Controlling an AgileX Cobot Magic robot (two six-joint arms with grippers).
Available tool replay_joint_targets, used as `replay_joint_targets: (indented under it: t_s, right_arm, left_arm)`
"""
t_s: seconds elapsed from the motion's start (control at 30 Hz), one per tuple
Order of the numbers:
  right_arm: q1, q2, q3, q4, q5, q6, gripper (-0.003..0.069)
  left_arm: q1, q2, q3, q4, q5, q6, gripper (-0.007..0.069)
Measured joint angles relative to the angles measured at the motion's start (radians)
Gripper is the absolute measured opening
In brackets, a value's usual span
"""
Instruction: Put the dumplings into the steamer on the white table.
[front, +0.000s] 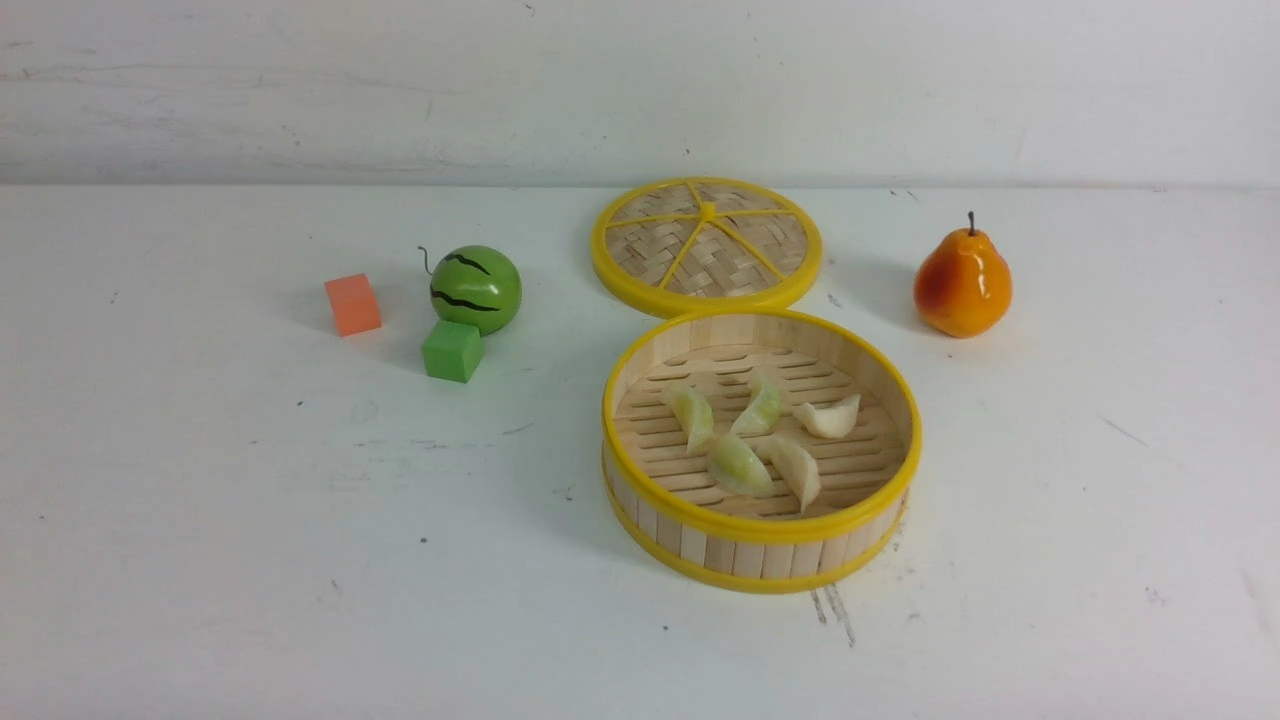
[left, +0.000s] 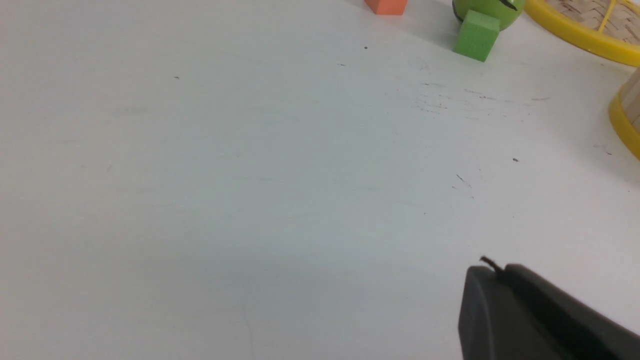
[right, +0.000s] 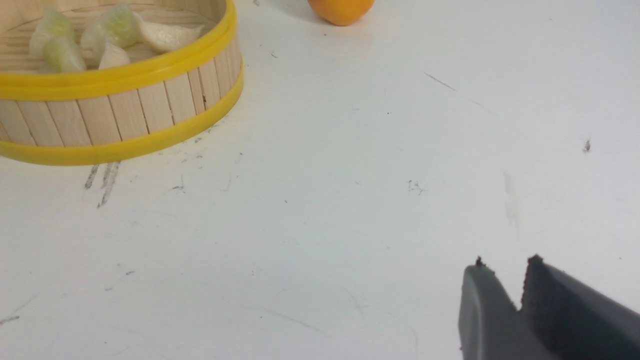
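Inside the steamer (front: 762, 540), all five dumplings (front: 740, 467) — left claw (left: 492, 267) together, right claw (right: 506, 265) slightly apart.

Five small crescent-shaped, cream to pale green dumplings (front: 740, 466) lie inside the round, yellow-rimmed bamboo steamer (front: 762, 528) on the white table (front: 300, 520).

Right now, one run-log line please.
dumplings: all five in steamer | lid: off, behind steamer | left gripper: shut, empty | right gripper: slightly open, empty

Pear (front: 963, 284), melon (front: 476, 290), lid (front: 708, 243), orange block (front: 354, 305), green block (front: 453, 351) rest
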Motion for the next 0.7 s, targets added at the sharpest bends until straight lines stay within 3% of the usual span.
replay_joint_targets:
  t_s: [0.7]
  right_arm:
    - [0.0,0.0,0.0,0.0,0.0,0.0,0.0147]
  left_arm:
    - [0.0,0.0,0.0,0.0,0.0,0.0,0.0038]
